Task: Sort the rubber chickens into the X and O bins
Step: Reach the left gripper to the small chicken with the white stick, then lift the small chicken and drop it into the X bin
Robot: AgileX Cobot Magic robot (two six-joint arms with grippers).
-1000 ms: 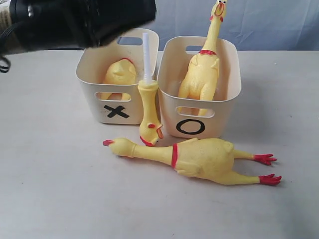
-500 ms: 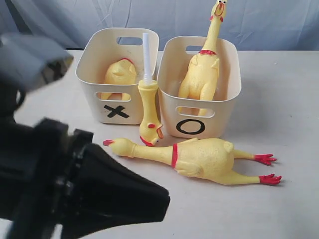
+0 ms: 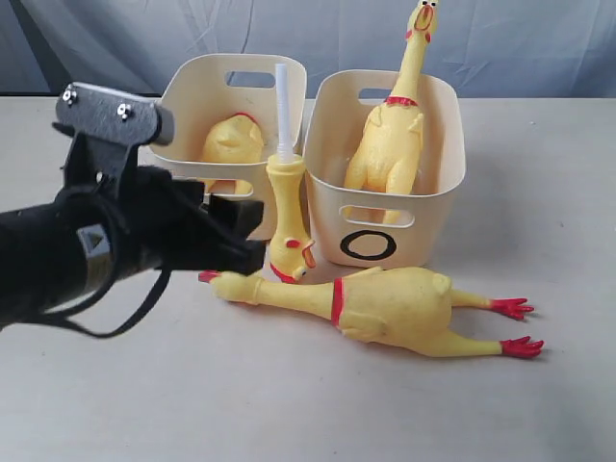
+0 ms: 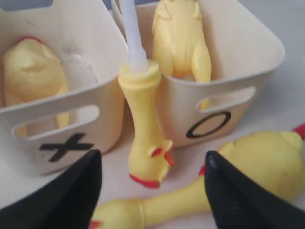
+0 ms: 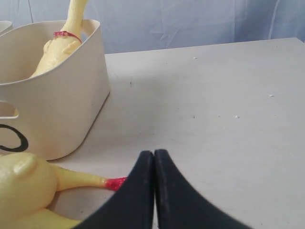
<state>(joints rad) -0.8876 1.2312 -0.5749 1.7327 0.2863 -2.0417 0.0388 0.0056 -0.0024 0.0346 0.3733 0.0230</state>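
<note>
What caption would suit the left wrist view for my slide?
Open left pincer faces the head-and-neck piece, propped head-down between the X bin and the O bin.

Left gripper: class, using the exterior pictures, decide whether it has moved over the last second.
Yes. The left gripper rose from the bottom left of the view and now sits in front of the X bin, hiding its X mark.

Pale tabletop (image 3: 539, 173), wrinkled blue backdrop (image 3: 529, 38)

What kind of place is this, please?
Probably a robot test bench rather than a home: a bare pale table, a wrinkled blue cloth backdrop, and the X bin and O bin for sorting.
</note>
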